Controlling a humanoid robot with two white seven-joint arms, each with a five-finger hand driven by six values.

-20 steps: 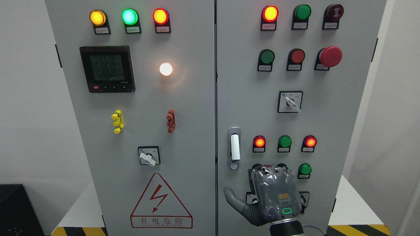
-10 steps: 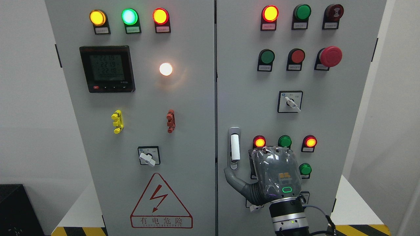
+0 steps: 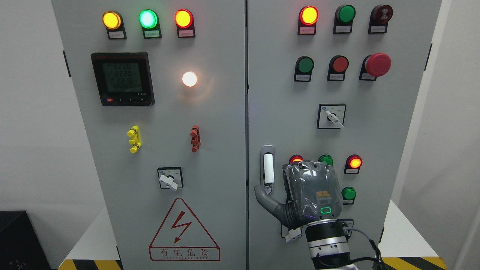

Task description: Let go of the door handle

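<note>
While the cabinet stands shut, the lines below give the scene from the robot's head camera.

Setting: a grey electrical cabinet [image 3: 210, 150] with two doors fills the view; lit lamps, push buttons, a small screen and a lightning warning triangle sit on its front.

Door handle: a slim upright handle [image 3: 267, 169] with a white grip sits at the left edge of the right door [image 3: 375, 123], about mid-height, flat in its recess.

What has changed: over the last second the right hand [image 3: 300, 198] has risen from low on the door to the handle's level. Its thumb tip, well below the handle a second ago, now lies at the handle's lower end.

Meaning for the task: the hand appears to be coming toward the handle, not leaving it, so letting go is probably not finished; the door looks closed.

Right hand, how open: the thumb [image 3: 267, 200] sticks out wide to the left. The other fingers are hidden behind the back of the hand, so I cannot tell whether they are curled or straight.

Right hand, contact: nothing is visibly gripped. The thumb tip looks to touch, or sit just beside, the handle's bottom end; which one is unclear.

Left hand: not in view.

Risk: the palm covers several buttons on the right door and could press one.
</note>
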